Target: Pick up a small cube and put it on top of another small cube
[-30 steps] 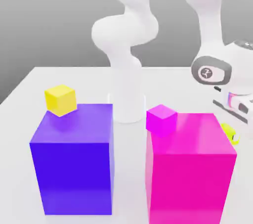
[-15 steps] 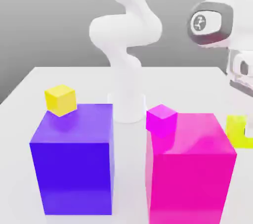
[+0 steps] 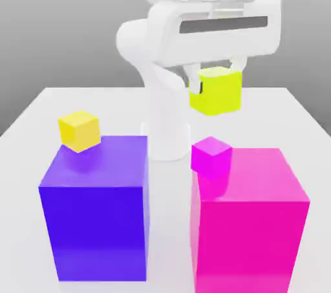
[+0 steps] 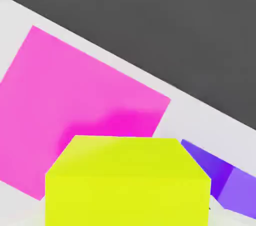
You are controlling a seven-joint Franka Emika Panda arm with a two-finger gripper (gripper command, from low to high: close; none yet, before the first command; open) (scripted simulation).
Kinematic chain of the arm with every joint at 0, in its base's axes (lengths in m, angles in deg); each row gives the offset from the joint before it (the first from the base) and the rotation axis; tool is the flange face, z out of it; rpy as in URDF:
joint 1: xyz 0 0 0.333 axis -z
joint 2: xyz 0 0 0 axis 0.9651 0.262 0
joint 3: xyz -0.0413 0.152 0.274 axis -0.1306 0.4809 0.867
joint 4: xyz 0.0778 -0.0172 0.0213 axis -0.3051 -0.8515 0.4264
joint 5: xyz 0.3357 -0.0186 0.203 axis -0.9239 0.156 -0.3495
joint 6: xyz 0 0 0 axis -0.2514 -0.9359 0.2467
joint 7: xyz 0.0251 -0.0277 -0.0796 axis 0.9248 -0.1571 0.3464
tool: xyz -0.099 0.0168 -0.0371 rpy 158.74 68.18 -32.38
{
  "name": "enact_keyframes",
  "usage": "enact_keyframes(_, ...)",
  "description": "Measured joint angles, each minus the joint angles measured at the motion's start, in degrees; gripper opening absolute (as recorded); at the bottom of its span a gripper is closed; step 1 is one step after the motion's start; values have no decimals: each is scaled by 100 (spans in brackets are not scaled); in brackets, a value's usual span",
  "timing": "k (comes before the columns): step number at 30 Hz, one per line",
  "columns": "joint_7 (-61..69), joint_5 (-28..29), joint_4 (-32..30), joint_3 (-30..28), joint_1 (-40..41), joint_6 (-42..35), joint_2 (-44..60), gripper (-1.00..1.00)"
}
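— What is the scene? A white tabletop (image 3: 39, 107) against a plain grey backdrop carries a big purple block (image 3: 97, 211) on the exterior view's left and a big magenta block (image 3: 249, 217) on its right, with the arm's white base (image 3: 167, 133) standing between and behind them.

— And the arm? Its gripper (image 3: 216, 70) is closed on the small lime-yellow cube (image 3: 216, 91), holding it in the air well above the tabletop, behind the magenta block.

— What else sits there? A golden-yellow small cube (image 3: 79, 130) rests at the purple block's far corner; a small magenta cube (image 3: 211, 156) sits at the magenta block's far corner
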Motion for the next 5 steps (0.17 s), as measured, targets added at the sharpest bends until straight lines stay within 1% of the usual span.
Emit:
enact_keyframes(1, -3, -14, -152, 8, 3, 222, 84, -100)
enact_keyframes(2, -3, -20, -261, 13, 5, 387, 145, 100)
enact_keyframes(5, -3, -20, -261, 13, 5, 387, 145, 100)
